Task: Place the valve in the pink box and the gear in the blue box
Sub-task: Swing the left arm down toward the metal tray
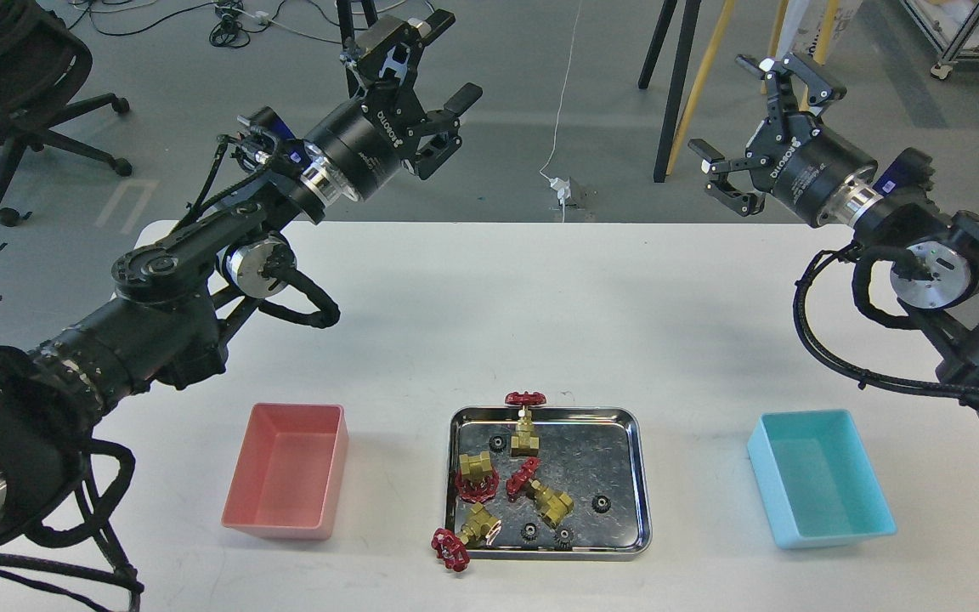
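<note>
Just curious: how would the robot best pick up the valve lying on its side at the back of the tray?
Probably from above, pinching the lying valve's brass body in front of its red wheel, clear of the steel tray wall.

"ROBOTIQ" on both pincer bodies

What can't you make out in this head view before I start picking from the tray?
- The gears in the steel tray: too small in the head view for teeth or centre holes to show clearly.
- The front-left valve: its handwheel overhangs the rim, hiding the tray edge below.
- The left arm near the picture's lower left corner: cut off by the frame edge.
</note>
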